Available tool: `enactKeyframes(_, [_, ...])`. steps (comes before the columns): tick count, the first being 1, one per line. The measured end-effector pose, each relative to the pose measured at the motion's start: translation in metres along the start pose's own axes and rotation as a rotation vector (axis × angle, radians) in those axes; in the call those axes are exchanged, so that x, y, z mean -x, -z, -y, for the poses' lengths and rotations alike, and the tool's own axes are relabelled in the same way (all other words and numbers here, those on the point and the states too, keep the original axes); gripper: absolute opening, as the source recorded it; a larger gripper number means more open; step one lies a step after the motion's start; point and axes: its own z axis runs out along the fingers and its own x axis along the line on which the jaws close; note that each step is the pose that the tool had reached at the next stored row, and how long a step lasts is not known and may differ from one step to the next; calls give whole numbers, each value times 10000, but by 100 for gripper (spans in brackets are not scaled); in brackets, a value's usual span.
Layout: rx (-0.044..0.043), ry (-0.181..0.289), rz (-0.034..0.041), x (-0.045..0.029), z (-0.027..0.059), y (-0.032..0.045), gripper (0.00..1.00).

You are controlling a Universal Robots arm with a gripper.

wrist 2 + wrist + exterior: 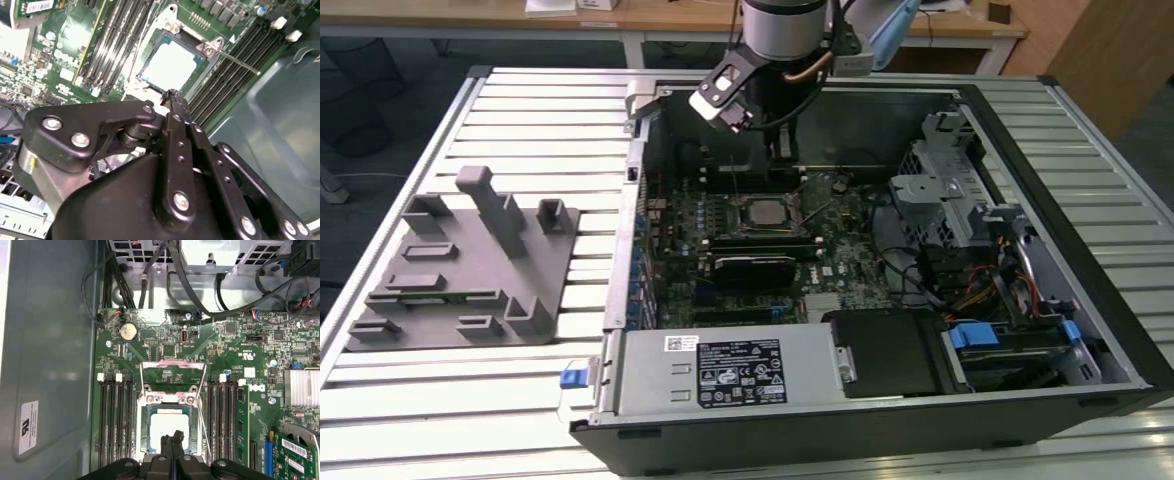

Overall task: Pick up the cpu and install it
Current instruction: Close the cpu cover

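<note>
Slatted table [520,110]: one case [761,440], one cpu [167,424], one closed gripper [172,439].

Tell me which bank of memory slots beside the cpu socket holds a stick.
The bank on the finned heatsink's side of the socket: a green stick stands in its outermost slot. The bank next to the case wall looks empty.

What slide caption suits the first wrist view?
Shut tool poised over the cpu lying in the open motherboard socket.
</note>
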Motion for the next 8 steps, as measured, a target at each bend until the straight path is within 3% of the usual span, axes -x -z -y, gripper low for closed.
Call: enactKeyframes(8, [-28,-2,0,2,-246,-17,11])
